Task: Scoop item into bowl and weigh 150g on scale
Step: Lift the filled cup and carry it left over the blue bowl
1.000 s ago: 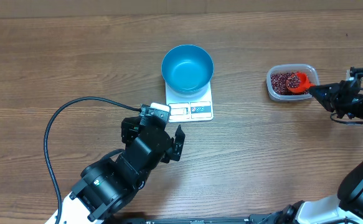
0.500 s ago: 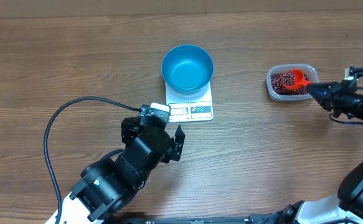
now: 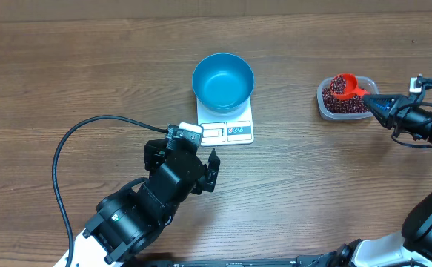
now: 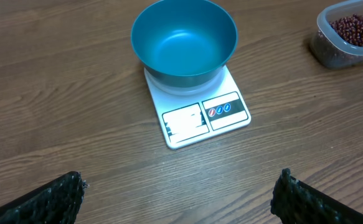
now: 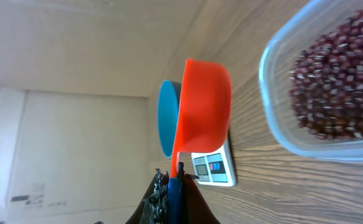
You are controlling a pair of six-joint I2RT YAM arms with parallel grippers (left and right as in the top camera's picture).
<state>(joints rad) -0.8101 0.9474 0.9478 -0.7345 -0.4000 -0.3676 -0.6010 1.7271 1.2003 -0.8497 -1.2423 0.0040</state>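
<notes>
Since a second ago my right jaws have carried the scoop (image 3: 344,84) from the middle of the tub (image 3: 324,104) to its far edge, on the side nearer the bowl (image 3: 223,81). My left arm has not shifted.

From overhead, the scoop has beans (image 3: 350,106) in its cup and sits over the tub's far rim, while the rest of the beans lie heaped in the tub. My right jaws are closed on the scoop's handle, just right of the tub. The bowl stands on the back of the scale (image 3: 227,133) at the middle of the table (image 3: 67,67), well apart from the tub. My left jaws are near the scale's front edge, pointing at it.

At my left wrist, both fingers (image 4: 50,199) show only in the bottom corners, spread as wide as they go, with nothing between them but bare table. The bowl looks empty. The scale lies ahead of the jaws and apart from them. The tub is at the upper right.

At my right wrist, the jaws are pinched tight on the thin handle at the bottom edge. The scoop's cup is seen from outside, so its load is hidden. The beans in the tub lie just beside it, with bowl and scale beyond.
</notes>
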